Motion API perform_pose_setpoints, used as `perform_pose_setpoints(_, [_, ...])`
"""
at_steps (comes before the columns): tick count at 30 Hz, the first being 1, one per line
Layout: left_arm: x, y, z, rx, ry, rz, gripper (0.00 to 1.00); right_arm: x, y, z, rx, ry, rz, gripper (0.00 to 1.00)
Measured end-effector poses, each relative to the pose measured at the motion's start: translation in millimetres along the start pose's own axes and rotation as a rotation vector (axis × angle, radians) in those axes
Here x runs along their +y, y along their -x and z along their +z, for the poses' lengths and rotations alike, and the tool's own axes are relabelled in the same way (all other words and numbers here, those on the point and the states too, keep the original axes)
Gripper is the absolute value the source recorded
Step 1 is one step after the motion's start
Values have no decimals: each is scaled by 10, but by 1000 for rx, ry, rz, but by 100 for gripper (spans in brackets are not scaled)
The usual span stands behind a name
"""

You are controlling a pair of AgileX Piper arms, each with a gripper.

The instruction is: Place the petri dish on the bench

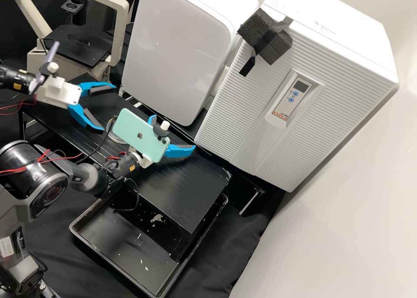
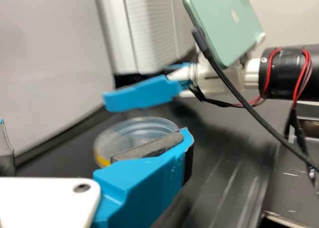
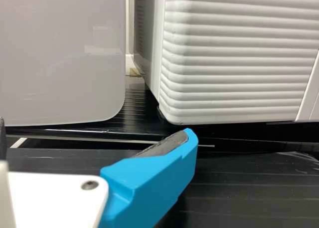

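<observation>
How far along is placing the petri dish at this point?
Looks done: the petri dish sits on the black bench. In hand: nothing; the left gripper and right gripper are both open, with no dish between their fingers. Left: probably just moving the arms clear, if the dish's spot is the intended one.

Black table (image 1: pixel 186 193) with grooved surface; behind it stand a rounded white unit with glossy front (image 1: pixel 178 50) and, beside that, a white ribbed cabinet (image 1: pixel 339 63) bearing a small control panel (image 1: pixel 295 99) and a dark foam block (image 1: pixel 278 44) taped near its top edge. A cream microscope (image 1: pixel 119 15) with black stage occupies the far left corner of the high view, dark drapery behind. Plain pale wall (image 1: pixel 356 202) at right, black cloth (image 1: pixel 213 267) below; light reflects softly off the glossy front.
</observation>
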Motion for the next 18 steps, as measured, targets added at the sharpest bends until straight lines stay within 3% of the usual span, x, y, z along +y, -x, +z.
perform_pose_setpoints(4, [20, 240, -50, 55, -66, 66, 100, 0, 0, 0, 0, 0, 0, 100])
perform_pose_setpoints(6, [14, 322, -61, 106, -127, 106, 100, 0, 0, 0, 0, 0, 0, 100])
perform_pose_setpoints(8, [16, 399, -115, 247, -227, 174, 100, 0, 0, 0, 0, 0, 0, 100])
perform_pose_setpoints(11, [-4, 466, -216, 437, -286, 242, 100, 0, 0, 0, 0, 0, 0, 100])
perform_pose_setpoints(15, [-71, 568, -422, 585, -226, 230, 100, 0, 0, 0, 0, 0, 0, 100])
perform_pose_setpoints(18, [-137, 651, -529, 623, -152, 227, 100, 0, 0, 0, 0, 0, 0, 100])
